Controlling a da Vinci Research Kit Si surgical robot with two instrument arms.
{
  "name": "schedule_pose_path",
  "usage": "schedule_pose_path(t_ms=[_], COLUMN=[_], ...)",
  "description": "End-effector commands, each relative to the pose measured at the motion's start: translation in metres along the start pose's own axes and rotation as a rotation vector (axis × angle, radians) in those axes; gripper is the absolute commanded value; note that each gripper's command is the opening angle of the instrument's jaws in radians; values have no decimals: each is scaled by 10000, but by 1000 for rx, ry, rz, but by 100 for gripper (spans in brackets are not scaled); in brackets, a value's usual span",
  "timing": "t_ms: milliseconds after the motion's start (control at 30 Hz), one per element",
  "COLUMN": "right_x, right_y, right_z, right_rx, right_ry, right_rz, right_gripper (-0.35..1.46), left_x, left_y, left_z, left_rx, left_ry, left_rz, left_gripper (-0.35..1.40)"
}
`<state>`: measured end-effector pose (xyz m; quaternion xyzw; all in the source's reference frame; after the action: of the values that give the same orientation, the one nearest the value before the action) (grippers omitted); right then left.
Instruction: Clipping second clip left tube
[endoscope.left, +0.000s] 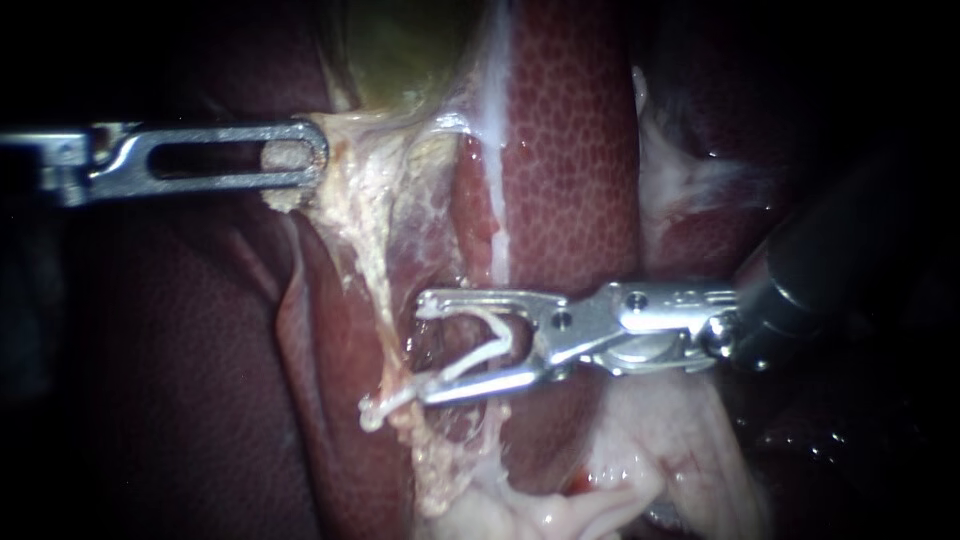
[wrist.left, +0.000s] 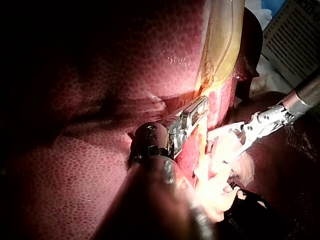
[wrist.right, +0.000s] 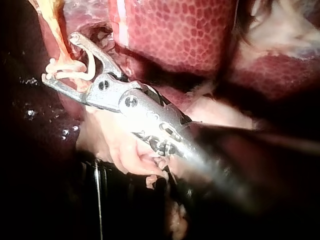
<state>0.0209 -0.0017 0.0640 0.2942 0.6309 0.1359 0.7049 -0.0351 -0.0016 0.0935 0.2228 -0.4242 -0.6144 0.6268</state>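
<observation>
- Two left instrument (endoscope.left: 300, 160) jaws clamp pale tissue (endoscope.left: 362, 182).
- Wide apart, right instrument (endoscope.left: 424, 350) jaws hold open clip (endoscope.left: 497, 335) at tube (endoscope.left: 383, 290) edge; liver (endoscope.left: 570, 150) close behind.

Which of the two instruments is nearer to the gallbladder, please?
Left. The left instrument grips pale tissue just at the gallbladder's lower edge; the right instrument, carrying a white clip, sits well farther down that tissue, over the liver.

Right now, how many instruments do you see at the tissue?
2. The left instrument grips tissue beside the gallbladder; the right instrument holds an open white clip at the tube. None seems hidden.
</observation>
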Motion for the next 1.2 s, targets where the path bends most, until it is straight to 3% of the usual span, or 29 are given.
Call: schedule_pose_path(t_ms=[33,367,867,1200], right_x=[-4,-19,-24,-29], right_y=[2,1,-9,-5], right_z=[4,27,41,58], right_rx=[1,35,113,136], right_ry=[-1,-7,-12,-15], right_rz=[7,22,72,85], right_gripper=[60,60,60,60], left_x=[0,0,0,1], left_y=[0,-1,-1,-1], left_z=[0,0,0,2], left_rx=[-1,-1,-1,-2], left_ry=[0,-1,-1,-2], left_rz=[0,0,0,0], left_gripper=[-35,-35,-35,-35])
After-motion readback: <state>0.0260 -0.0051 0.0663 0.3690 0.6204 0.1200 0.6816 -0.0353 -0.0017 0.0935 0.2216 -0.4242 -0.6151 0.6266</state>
